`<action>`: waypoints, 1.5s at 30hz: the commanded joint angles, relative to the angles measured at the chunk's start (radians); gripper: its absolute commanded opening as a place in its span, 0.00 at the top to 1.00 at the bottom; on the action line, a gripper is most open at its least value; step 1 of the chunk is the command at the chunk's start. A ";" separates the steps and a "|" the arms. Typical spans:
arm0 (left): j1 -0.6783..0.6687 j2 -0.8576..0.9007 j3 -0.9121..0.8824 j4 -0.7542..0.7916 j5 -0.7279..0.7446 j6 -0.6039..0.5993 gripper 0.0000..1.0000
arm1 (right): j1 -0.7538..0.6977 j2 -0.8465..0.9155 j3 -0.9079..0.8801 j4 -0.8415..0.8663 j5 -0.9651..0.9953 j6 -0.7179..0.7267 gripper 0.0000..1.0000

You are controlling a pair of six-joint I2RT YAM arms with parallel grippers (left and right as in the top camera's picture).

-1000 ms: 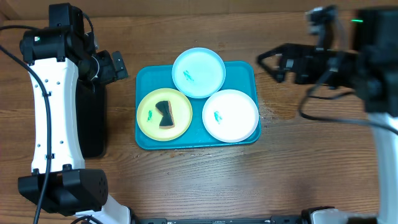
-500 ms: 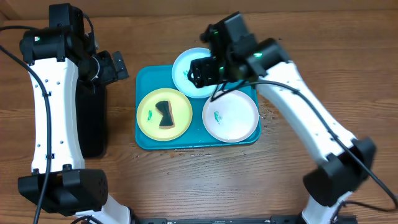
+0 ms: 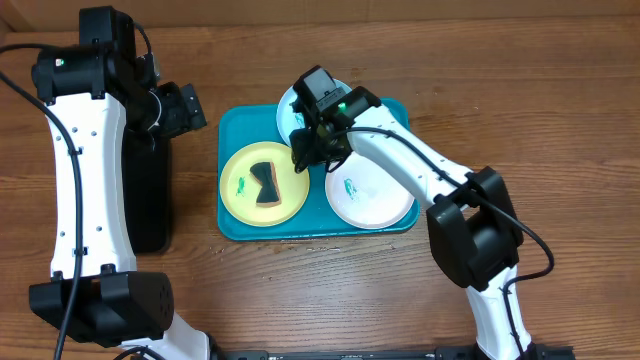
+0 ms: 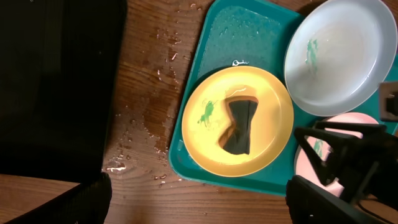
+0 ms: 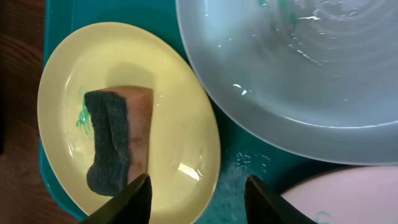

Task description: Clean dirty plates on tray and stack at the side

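Note:
The teal tray (image 3: 238,124) holds three plates. The yellow-green plate (image 3: 238,190) lies at the left with a dark sponge (image 3: 266,184) on it and a green smear. The pale cyan plate (image 3: 288,108) lies at the back, partly hidden by my right arm. The white plate (image 3: 378,190) lies at the right with a green smear. My right gripper (image 3: 312,150) is open and empty. It hovers over the yellow-green plate's right edge (image 5: 180,118), just right of the sponge (image 5: 115,140). My left gripper (image 3: 185,105) is open and empty, left of the tray and above it.
A black rectangular tray (image 3: 150,190) lies at the left under my left arm and also shows in the left wrist view (image 4: 56,81). Water drops wet the wood (image 4: 143,118) between it and the teal tray (image 4: 236,31).
My right arm has swung in from the right side and across the tray. It now hovers low by the yellow-green plate. The left arm has not moved.

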 commanded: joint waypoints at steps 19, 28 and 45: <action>-0.044 0.089 -0.005 -0.007 0.147 0.052 0.42 | 0.021 0.109 -0.036 0.035 0.063 0.005 0.78; -0.141 0.275 -0.014 -0.031 0.214 0.156 0.43 | 0.018 0.109 -0.058 0.059 0.063 0.005 0.92; -0.200 0.584 -0.014 0.000 0.207 0.189 0.41 | 0.016 0.109 -0.058 0.065 0.064 0.004 0.92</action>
